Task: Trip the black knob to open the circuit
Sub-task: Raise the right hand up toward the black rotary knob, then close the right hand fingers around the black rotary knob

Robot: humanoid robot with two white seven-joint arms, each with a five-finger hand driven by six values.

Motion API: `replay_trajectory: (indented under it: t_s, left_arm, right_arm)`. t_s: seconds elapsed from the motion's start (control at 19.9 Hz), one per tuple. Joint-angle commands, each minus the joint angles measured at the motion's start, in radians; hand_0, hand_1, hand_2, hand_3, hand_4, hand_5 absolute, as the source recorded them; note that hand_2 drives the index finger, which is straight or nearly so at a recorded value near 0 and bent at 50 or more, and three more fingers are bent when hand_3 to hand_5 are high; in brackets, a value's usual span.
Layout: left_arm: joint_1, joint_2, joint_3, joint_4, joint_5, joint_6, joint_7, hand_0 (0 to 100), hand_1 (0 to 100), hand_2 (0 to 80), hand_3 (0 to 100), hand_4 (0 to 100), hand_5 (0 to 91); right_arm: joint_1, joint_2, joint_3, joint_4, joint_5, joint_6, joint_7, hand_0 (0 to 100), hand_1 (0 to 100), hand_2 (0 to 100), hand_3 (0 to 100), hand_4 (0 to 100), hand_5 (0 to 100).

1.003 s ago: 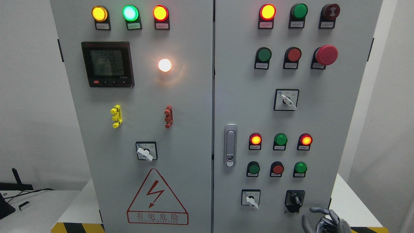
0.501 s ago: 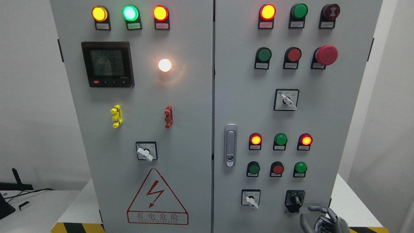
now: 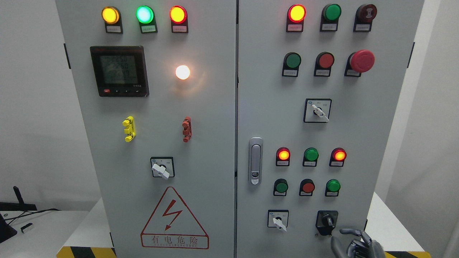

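Observation:
The black knob (image 3: pixel 326 220) sits on a black square plate at the lower right of the grey cabinet's right door (image 3: pixel 322 125), its handle pointing roughly up. My right hand (image 3: pixel 353 243) rises from the bottom edge just below and right of the knob, metallic grey. Its fingers (image 3: pixel 349 232) are spread and hold nothing, with the upper finger reaching left toward the plate's lower right corner, apart from the knob. The left hand does not show.
A white-handled selector (image 3: pixel 278 221) sits left of the black knob. Above it are small round buttons (image 3: pixel 307 187) and lit indicator lamps (image 3: pixel 310 154). A door latch (image 3: pixel 255 160) is near the centre seam. White table surface (image 3: pixel 389 222) lies right of the cabinet.
My right hand has crept slightly left and up toward the black knob over the last second. The knob has not turned.

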Motion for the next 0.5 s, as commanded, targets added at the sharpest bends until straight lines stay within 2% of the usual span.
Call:
replay_trajectory:
  t_s: [0.0, 0.45]
  left_arm:
    - [0.0, -0.001, 0.0, 0.0, 0.005, -0.001, 0.001, 12, 39, 0.0, 0, 0, 0.0]
    - [0.0, -0.001, 0.0, 0.0, 0.005, -0.001, 0.001, 12, 39, 0.0, 0, 0, 0.0]
  right_arm:
    - [-0.007, 0.008, 0.009, 0.006, 0.001, 0.001, 0.0, 36, 69, 42, 95, 100, 100]
    - [-0.007, 0.009, 0.024, 0.004, -0.001, -0.001, 0.0, 37, 69, 43, 95, 100, 100]
